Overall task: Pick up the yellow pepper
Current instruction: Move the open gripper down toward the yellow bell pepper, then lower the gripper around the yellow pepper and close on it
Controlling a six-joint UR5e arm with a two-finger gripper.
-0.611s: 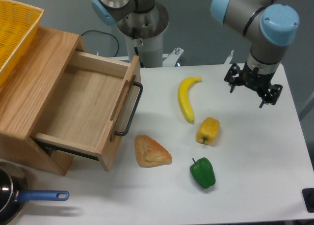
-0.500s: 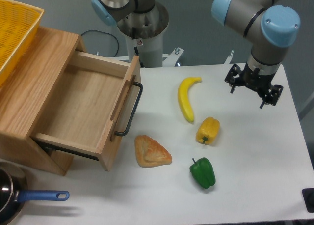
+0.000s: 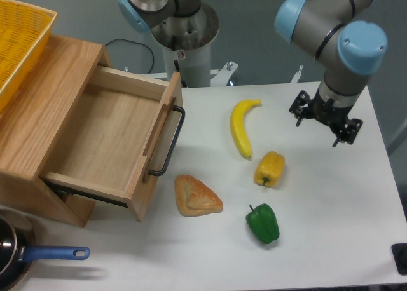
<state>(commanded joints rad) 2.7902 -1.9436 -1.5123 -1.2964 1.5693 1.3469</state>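
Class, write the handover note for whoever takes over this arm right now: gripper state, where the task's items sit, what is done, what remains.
Gripper: open, empty, above the white table, up and to the right of the target.
Small glossy yellow bell pepper: on the table, below the long curved yellow banana, above the green bell pepper; untouched.
Done: nothing grasped.
Left: move over the yellow pepper, descend, close, lift.

The yellow basket [image 3: 19, 40] and the pan [image 3: 9, 259] are cut off at the left edge.
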